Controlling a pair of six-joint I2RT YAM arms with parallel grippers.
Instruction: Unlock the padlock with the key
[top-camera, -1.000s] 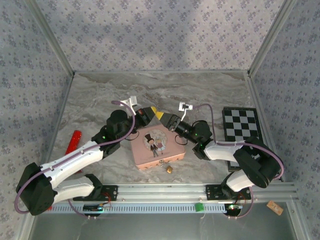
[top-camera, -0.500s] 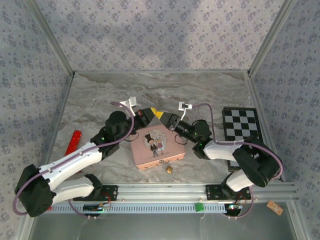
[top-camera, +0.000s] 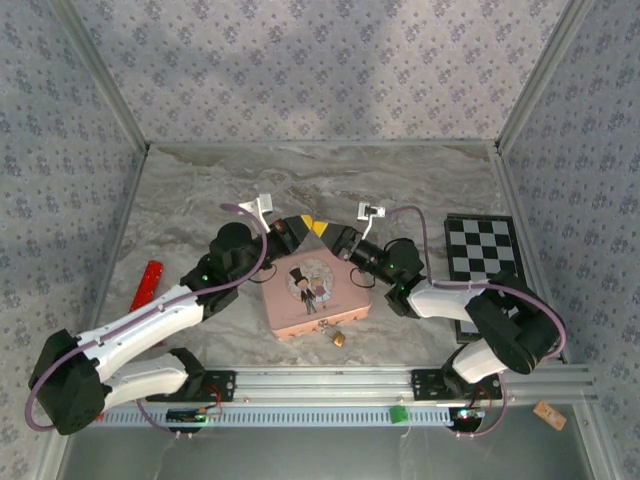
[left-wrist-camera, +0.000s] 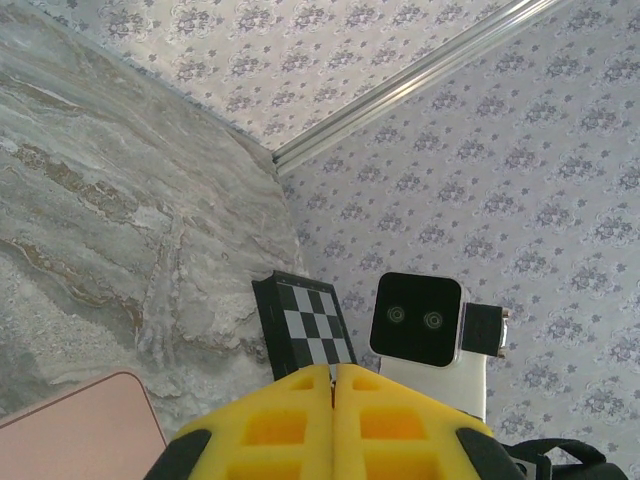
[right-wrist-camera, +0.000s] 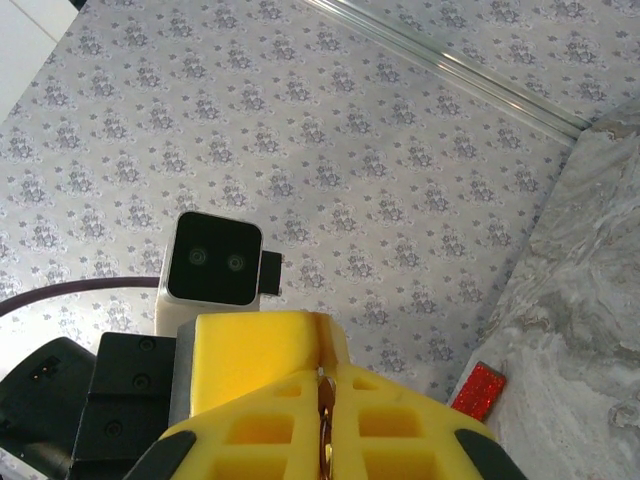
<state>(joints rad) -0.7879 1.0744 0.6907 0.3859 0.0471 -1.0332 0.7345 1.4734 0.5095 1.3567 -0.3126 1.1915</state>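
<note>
The small brass padlock (top-camera: 339, 338) lies on the table by the front edge of the pink tin (top-camera: 315, 290), with neither gripper touching it. Above the tin's far side, my left gripper (top-camera: 311, 224) and right gripper (top-camera: 327, 233) meet tip to tip. In the right wrist view the thin metal key (right-wrist-camera: 325, 425) stands edge-on between the shut yellow fingers of my right gripper (right-wrist-camera: 325, 385). Its far end runs into the seam of the left gripper's fingers (right-wrist-camera: 250, 360). My left gripper (left-wrist-camera: 332, 375) is shut, with a sliver showing at its tip.
A red bar (top-camera: 147, 283) lies at the left of the table. A checkerboard (top-camera: 483, 255) lies at the right. Patterned walls enclose the marble table on three sides, and a metal rail runs along the near edge.
My right gripper's fingers have closed onto the key held at the left gripper's tip. Both arms have barely moved, and the padlock and tin lie as before.
</note>
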